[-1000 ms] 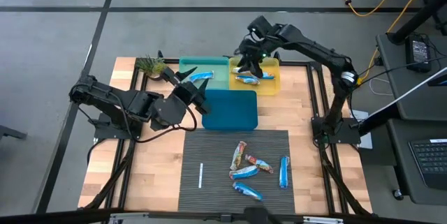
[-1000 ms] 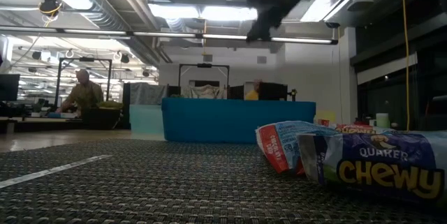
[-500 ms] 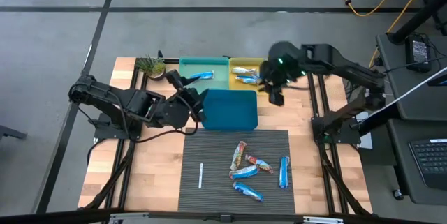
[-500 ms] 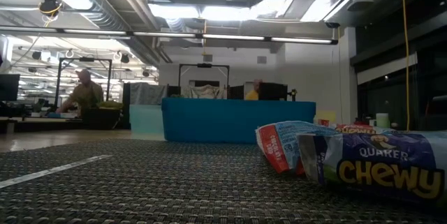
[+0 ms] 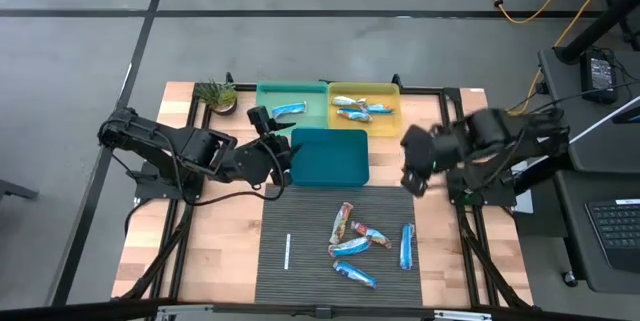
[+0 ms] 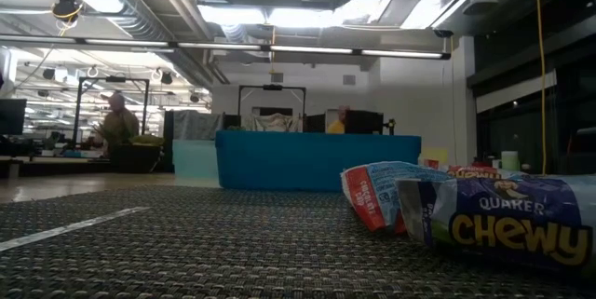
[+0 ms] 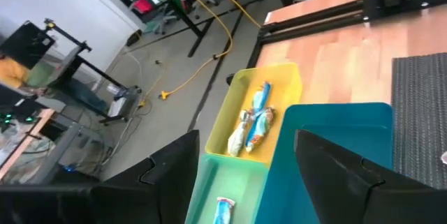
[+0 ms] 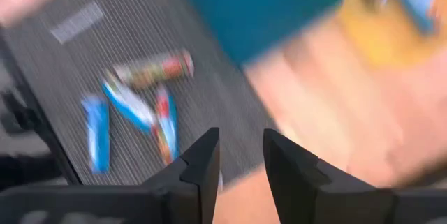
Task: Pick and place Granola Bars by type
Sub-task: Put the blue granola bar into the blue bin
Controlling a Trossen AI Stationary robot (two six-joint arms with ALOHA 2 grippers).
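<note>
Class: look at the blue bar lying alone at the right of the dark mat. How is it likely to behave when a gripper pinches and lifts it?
The blue bar has a glossy wrapper, so it may slip between fingers. It is small and slim, so probably light. It lies flat on the mat, so it seems unlikely to roll; the wrapper ends would probably crinkle.

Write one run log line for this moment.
left gripper: open, beside teal bin | right gripper: empty, above table | bars: on mat
</note>
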